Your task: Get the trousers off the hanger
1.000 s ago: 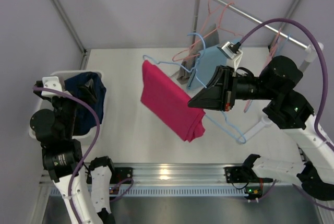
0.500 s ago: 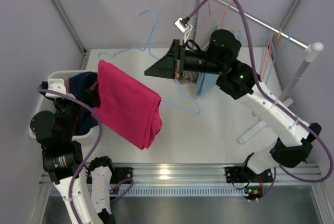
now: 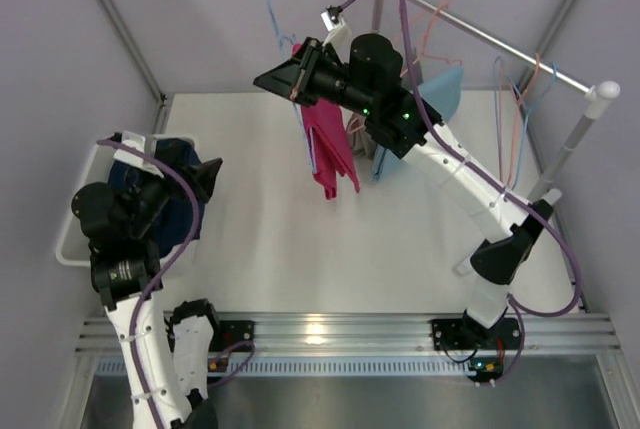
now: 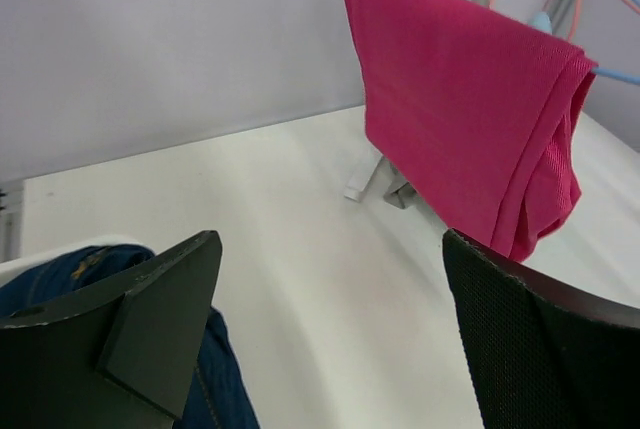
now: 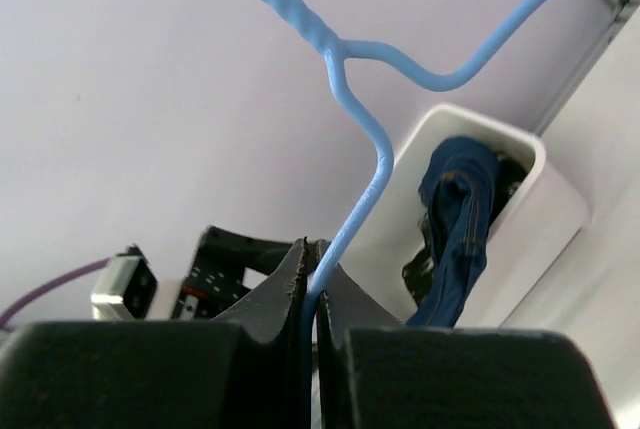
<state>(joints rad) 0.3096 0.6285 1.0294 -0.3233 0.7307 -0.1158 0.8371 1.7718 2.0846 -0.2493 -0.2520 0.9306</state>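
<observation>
Magenta trousers (image 3: 330, 154) (image 4: 460, 99) hang folded over a blue wire hanger (image 3: 272, 9) (image 5: 355, 99), held in the air above the table's far middle. My right gripper (image 3: 262, 80) (image 5: 312, 249) is shut on the hanger's wire just below its twisted neck. Navy trousers (image 3: 185, 214) (image 4: 60, 274) (image 5: 460, 209) lie in the white basket (image 3: 70, 249) (image 5: 535, 164) at the left. My left gripper (image 3: 170, 159) (image 4: 332, 241) stands open above the basket with nothing between its fingers. It faces the magenta trousers from some distance.
A clothes rack's rail (image 3: 500, 49) crosses the back right, carrying several bare pink and blue hangers (image 3: 520, 109) and a light blue cloth (image 3: 440, 89). The rack's foot (image 3: 362, 154) stands behind the hanging trousers. Walls close the left and back.
The right arm swung the hanger and magenta trousers from the right across the table, then back to the far middle. The left wrist turned toward them, its gripper still open.
</observation>
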